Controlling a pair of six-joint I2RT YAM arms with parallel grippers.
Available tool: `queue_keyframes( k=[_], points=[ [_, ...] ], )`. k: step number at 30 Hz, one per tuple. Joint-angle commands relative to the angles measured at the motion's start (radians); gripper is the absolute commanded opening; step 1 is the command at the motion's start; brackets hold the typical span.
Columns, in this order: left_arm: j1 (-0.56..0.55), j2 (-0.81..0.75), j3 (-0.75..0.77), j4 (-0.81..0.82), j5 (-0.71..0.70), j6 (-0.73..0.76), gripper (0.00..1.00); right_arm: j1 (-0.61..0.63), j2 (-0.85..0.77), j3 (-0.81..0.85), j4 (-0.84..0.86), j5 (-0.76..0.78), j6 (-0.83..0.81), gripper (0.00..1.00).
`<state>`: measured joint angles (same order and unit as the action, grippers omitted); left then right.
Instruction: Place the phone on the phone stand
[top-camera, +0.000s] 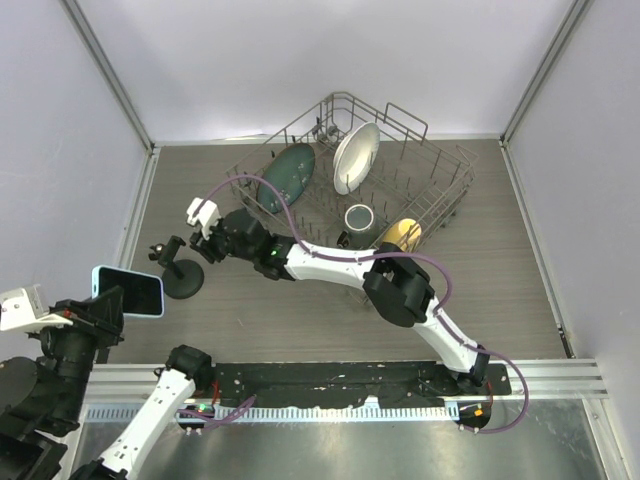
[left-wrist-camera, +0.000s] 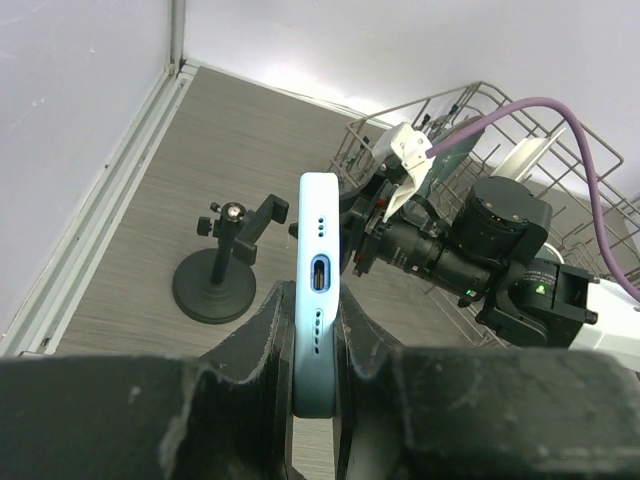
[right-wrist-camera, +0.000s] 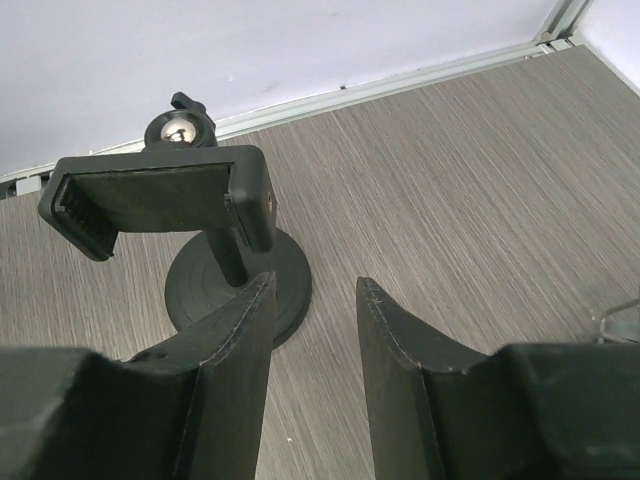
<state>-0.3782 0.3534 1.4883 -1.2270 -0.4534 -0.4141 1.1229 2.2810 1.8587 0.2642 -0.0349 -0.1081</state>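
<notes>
While the phone (top-camera: 135, 290) is held in the air over the near-left corner of the worktop (top-camera: 260, 325), it is clamped edge-on by the left gripper (left-wrist-camera: 318, 330). The fingers (left-wrist-camera: 262, 345) are pressed against its two broad faces, and the charging port (left-wrist-camera: 320, 272) is turned toward the wrist.

The phone stand (top-camera: 183, 278) is set near the left edge, about midway between the near and far edges. It is just beyond the phone and is not touched by it. Its cradle (right-wrist-camera: 160, 200) is carried on the short upright arm, with the padded face turned toward the right wrist camera.

The right gripper (right-wrist-camera: 315, 325) is held just beside the stand, its fingers apart and nothing between them. Neither finger touches the disc base (right-wrist-camera: 285, 285). The wire dish rack (top-camera: 450, 170) toward the far edge is not involved.

Step judged to be in hand: the phone is being brought to the cradle.

Notes for doing it well:
- The stand is judged light and easily tipped, so it is best steadied first, with the right gripper closed on the upright arm or pressed on the base.
- The phone is best turned so that its flat back meets the pad squarely, and then lowered until the bottom edge is seated on the cradle's lip.
- The approach is best made from the near side, since the space around the cradle is crowded by the right wrist.
- The clamp on the phone is to be let go only once the weight is taken by the cradle. The glossy screen is judged likely to slide if it is released early.
</notes>
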Motion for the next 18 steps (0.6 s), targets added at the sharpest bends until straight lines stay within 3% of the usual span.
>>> queue_keyframes(
  k=[1, 9, 18],
  points=[
    [-0.002, -0.027, 0.013, 0.064, -0.018, 0.006, 0.00, 0.006, -0.003, 0.083, 0.058, -0.037, -0.015, 0.43],
    [-0.004, -0.045, -0.025, 0.069, -0.011, 0.008, 0.00, 0.014, -0.006, 0.066, 0.061, -0.106, -0.005, 0.49],
    [-0.002, -0.054, -0.037, 0.066, -0.002, -0.003, 0.00, 0.014, 0.046, 0.143, 0.078, -0.083, 0.010, 0.50]
  ],
)
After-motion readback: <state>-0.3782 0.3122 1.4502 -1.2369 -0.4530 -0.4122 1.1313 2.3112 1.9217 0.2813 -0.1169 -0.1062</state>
